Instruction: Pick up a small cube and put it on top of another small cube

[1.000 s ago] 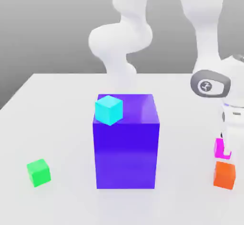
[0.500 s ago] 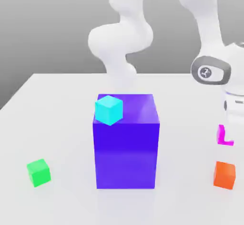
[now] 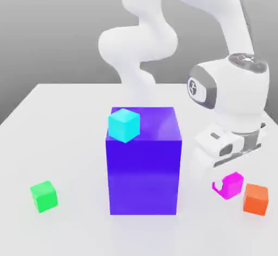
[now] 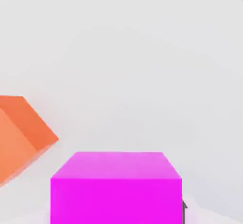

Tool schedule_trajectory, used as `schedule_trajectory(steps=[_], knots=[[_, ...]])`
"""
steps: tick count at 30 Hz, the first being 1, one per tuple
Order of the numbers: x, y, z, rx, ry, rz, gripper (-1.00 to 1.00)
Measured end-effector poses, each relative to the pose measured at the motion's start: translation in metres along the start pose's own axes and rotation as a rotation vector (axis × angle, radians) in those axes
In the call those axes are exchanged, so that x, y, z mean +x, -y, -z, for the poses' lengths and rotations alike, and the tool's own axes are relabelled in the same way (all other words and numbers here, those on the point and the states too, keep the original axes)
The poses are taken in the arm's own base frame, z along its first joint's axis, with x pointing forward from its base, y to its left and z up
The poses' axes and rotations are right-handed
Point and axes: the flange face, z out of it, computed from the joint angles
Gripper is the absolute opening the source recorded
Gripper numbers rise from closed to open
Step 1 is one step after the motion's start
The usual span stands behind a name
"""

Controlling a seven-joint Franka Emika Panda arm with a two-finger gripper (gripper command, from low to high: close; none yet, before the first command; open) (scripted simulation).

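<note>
My arm has swung in from the exterior view's right edge toward the middle since a second ago, and the wrist now hangs just right of the big purple block (image 3: 143, 160). Back then the pink cube (image 3: 232, 185) sat on the counter (image 3: 65, 141) right above the orange cube (image 3: 256, 198) in that view, half hidden by my hand. Half a second ago it was already raised. Now it hangs below my wrist, tilted, just to the exterior view's left of the orange cube and a little higher, with a gap between them.

My claw (image 3: 228, 187) is clamped on the pink cube; a second ago its fingers stood well apart around it. In the hand view the pink cube (image 4: 116, 187) sits close in front of the camera, the orange cube (image 4: 21, 135) lies off to one side on the pale counter (image 4: 142, 66).

The cyan cube (image 3: 124, 125) rests on the purple block's top, at its near left corner, same as before. The green cube (image 3: 44, 196) has not shifted either, well apart on the counter at the exterior view's left.

I can read no brand or writing anywhere; the only mark is a small round emblem (image 3: 192, 87) on my wrist joint, too small to make out.
</note>
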Motion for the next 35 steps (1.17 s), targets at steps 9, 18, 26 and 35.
schedule_trajectory(steps=[9,18,26,35], knots=[[0.089,-0.089,0.019,0.026,0.0,-0.467,-1.0],[0.135,-0.266,0.035,0.025,-0.024,-1.222,-1.0],[0.11,-0.41,0.04,0.022,-0.042,-1.861,-1.0],[0.114,-0.399,-0.018,0.019,-0.047,-1.851,1.0]])
